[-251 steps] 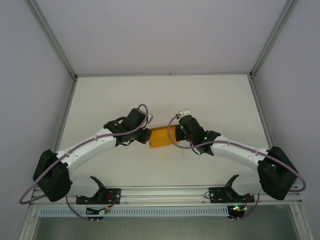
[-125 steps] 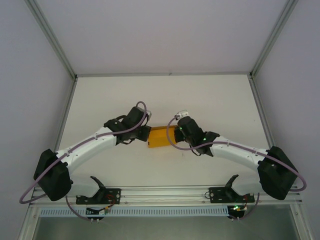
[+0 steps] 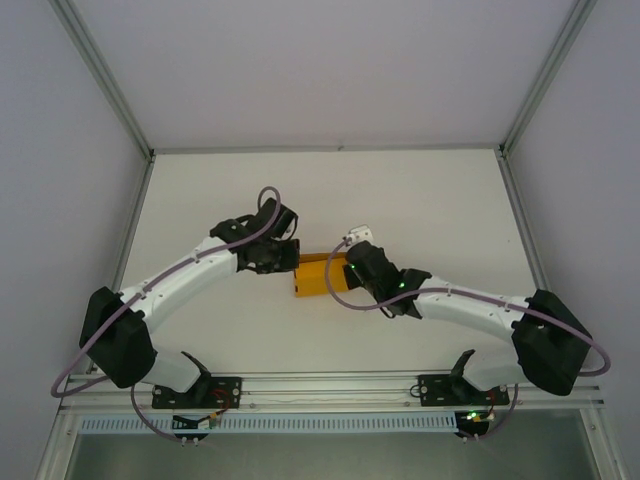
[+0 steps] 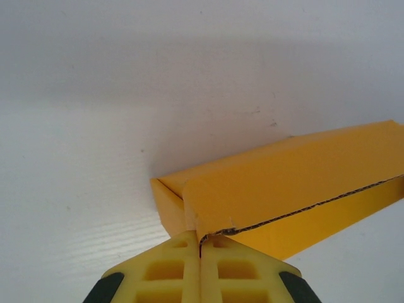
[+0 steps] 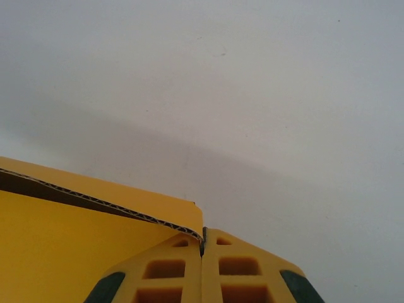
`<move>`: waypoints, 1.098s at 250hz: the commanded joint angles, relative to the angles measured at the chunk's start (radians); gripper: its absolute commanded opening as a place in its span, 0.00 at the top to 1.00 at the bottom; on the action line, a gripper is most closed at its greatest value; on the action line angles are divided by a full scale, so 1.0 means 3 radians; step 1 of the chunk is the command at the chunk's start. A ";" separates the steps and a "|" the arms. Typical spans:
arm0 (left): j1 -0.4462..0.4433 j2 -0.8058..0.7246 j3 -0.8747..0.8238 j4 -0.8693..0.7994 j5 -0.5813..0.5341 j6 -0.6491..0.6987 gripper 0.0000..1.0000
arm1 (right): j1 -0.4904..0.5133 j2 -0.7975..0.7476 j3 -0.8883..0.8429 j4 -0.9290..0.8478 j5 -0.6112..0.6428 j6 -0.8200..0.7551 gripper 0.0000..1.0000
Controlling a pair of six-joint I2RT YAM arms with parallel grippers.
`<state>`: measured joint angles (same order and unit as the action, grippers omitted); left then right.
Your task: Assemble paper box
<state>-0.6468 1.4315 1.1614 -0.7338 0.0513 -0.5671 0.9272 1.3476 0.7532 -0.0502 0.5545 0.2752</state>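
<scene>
Mid-worktop [image 3: 430, 200], well off every edge: paper box [image 3: 318, 276], lying between both arms. L gripper [image 4: 201, 243] is pinched tight on a raw card edge at the box's left end. R gripper [image 5: 202, 238] is nipped likewise on the wall edge at the right end. Box looks part-formed, one side seemingly open. Prob. step: squaring the walls. To do it well: both pinches firm, arms moving together, bend along creases, no twist. Thin card could tear or slip.
</scene>
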 commanded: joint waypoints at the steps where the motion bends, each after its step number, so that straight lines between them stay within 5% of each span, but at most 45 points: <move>1: 0.0076 -0.0007 0.0074 0.0088 0.0514 -0.0405 1.00 | 0.0083 0.0101 -0.0100 -0.0196 0.0054 -0.0119 1.00; 171: 0.0280 0.0048 0.0138 -0.0051 0.0749 -0.0810 1.00 | 0.0201 0.0119 -0.0390 0.0223 0.0225 -0.0306 1.00; 275: 0.0390 -0.0042 0.0017 -0.0087 0.0887 -0.0868 1.00 | 0.0314 0.0120 -0.0766 0.1047 0.0208 -0.0915 1.00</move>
<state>-0.5404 1.4483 1.1671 -0.7673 0.2726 -0.8204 0.9920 1.3457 0.5846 0.2726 0.6632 0.0917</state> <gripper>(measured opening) 0.048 0.045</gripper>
